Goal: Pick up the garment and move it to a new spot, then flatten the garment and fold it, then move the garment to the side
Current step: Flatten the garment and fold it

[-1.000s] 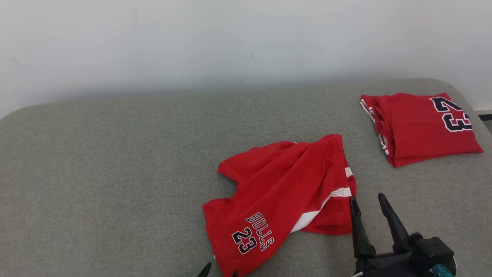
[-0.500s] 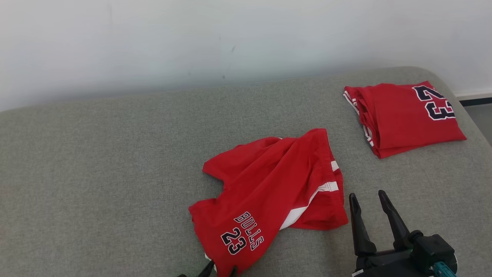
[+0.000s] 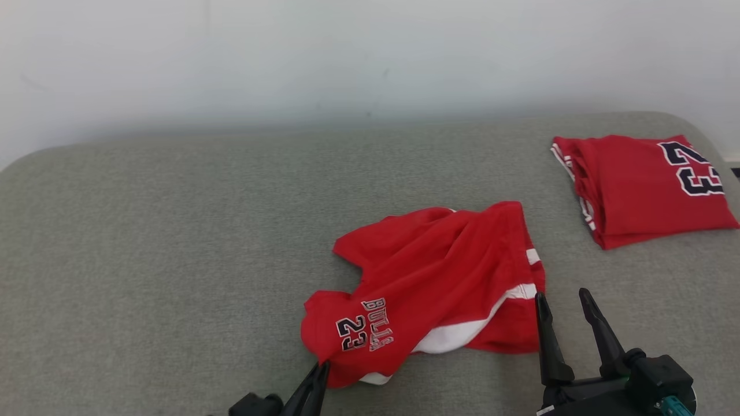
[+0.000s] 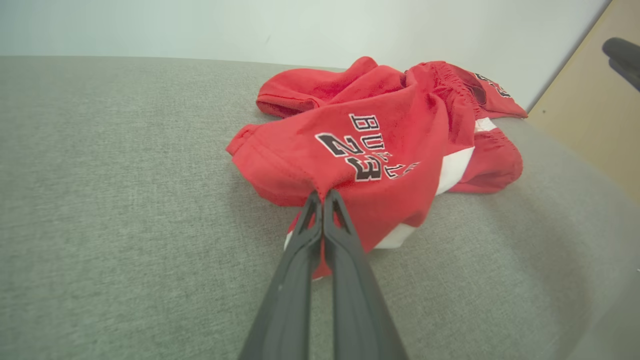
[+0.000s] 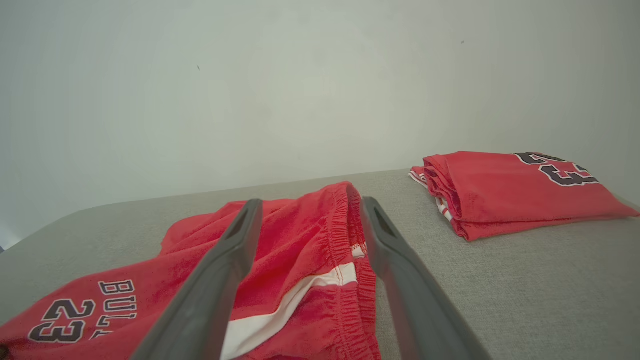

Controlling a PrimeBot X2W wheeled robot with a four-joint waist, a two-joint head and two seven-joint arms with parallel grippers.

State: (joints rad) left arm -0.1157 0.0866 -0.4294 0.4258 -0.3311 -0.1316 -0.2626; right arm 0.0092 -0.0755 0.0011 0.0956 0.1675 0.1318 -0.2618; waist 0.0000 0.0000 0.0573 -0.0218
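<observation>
Two grippers are working at the near edge of your head view. Your left gripper [image 3: 321, 367], at 6 o'clock, is pinching its fingers tight together on the near hem of the shorts [image 3: 445, 271]. Your left wrist view is showing those tips meeting on the red cloth just below the printed number, with the fabric puckering around them.

Your right gripper [image 3: 562, 296], at 4 o'clock, is standing with its fingers spread wide and is holding nothing. Its tips are sitting just beside the striped waistband edge of the shorts; whether they are touching it, I cannot tell.

The shorts are lying crumpled on the grey cushion [image 3: 144, 242], a little toward 5 o'clock from the middle of your head view, with the number side facing up and a white stripe showing along the near fold.

At 2 o'clock a folded shirt [image 3: 642, 190] is resting flat on the same cushion, well apart from the shorts. At 12 o'clock a pale wall [image 3: 347, 52] is rising behind the cushion.
</observation>
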